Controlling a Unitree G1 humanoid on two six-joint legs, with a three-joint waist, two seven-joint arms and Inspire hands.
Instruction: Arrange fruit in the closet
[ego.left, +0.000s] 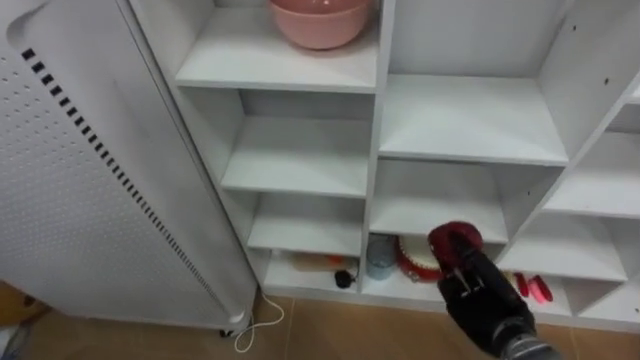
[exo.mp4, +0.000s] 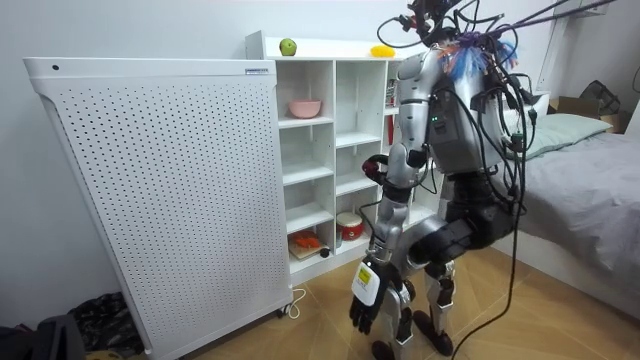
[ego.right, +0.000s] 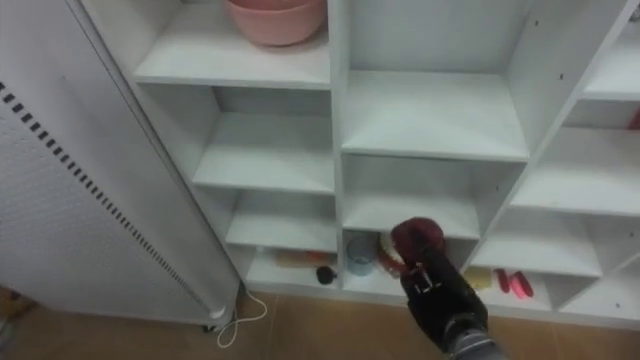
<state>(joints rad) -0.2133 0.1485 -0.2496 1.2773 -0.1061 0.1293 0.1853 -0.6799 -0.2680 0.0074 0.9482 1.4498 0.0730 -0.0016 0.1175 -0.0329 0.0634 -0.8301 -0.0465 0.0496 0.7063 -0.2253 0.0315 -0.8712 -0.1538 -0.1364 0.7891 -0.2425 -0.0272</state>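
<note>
Dark red fruit (ego.left: 455, 243), round and glossy, sits in the curled black fingers (ego.left: 462, 283) of the right hand (ego.left: 482, 300), which close round it from behind. It is held in the air before the lower shelves of the closet (ego.left: 470, 150), resting on no shelf. The closet is white with flat matt boards and square compartments; a smooth pink bowl (ego.left: 318, 20) stands on an upper shelf, and a pale blue cup (ego.left: 380, 258) on the bottom one. A green apple (exo.mp4: 288, 47) and a yellow fruit (exo.mp4: 381, 50) lie on top. A white perforated panel (ego.left: 80, 200) stands just beside the closet on the wooden floor (ego.left: 330, 335). The robot stands facing the shelves, a bed (exo.mp4: 580, 130) behind it, and its left hand (exo.mp4: 368, 295) hangs low with loose fingers
</note>
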